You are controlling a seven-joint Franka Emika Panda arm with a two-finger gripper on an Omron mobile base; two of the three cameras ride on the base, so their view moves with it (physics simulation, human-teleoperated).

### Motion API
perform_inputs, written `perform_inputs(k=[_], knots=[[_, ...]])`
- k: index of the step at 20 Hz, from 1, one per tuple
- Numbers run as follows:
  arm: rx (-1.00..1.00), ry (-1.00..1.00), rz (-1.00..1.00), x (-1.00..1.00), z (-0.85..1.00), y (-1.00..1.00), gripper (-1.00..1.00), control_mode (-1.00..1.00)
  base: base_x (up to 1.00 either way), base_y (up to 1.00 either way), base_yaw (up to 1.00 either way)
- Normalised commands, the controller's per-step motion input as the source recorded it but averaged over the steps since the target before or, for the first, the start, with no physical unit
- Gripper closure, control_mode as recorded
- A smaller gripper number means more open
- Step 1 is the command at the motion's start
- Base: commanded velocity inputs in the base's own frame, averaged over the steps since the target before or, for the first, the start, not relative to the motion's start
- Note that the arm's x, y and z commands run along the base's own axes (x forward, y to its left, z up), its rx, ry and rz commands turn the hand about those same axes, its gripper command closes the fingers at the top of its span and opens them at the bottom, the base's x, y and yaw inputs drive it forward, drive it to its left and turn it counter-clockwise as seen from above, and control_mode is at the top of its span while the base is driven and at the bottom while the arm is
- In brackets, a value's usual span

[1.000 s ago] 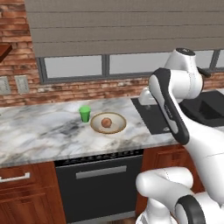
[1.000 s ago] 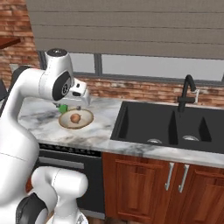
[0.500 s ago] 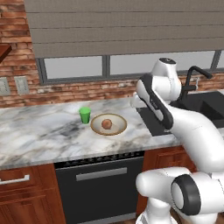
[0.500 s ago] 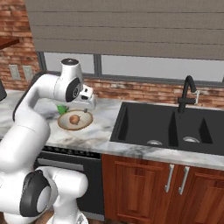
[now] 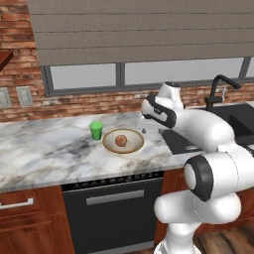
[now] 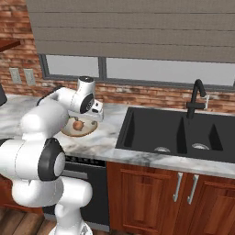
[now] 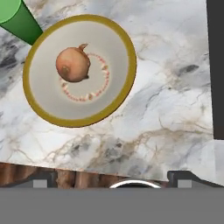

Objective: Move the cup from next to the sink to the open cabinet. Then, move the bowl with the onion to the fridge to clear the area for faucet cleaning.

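Arm has swung down toward counter (image 5: 49, 154); gripper (image 5: 144, 130) fingers wide, empty, hovering right of bowl (image 5: 123, 141) holding onion (image 5: 120, 141). Cup (image 5: 96, 130) untouched at bowl's left; pickup pending.

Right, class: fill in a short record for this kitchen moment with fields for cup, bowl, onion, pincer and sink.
cup: upright on the counter, just beside the bowl
bowl: on the counter, left of the sink
onion: inside the bowl
pincer: open, empty, above the counter by the bowl's right edge
sink: black, faucet behind it
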Motion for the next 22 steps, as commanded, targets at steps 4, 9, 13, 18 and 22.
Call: perform_inputs(k=[4,9,13,18,22], knots=[[0.0,0.0,0.0,0.57,-0.46,0.01,-1.0,-1.0,0.0,0.0,0.0],[0.0,0.0,0.0,0.55,-0.59,0.0,-1.0,-1.0,0.0,0.0,0.0],[0.0,0.0,0.0,0.4,-0.58,0.0,-1.0,-1.0,0.0,0.0,0.0],[0.01,0.0,0.0,0.14,-0.56,0.0,-1.0,-1.0,0.0,0.0,0.0],[0.05,0.0,0.0,0.13,-0.51,0.03,-1.0,-1.0,0.0,0.0,0.0]])
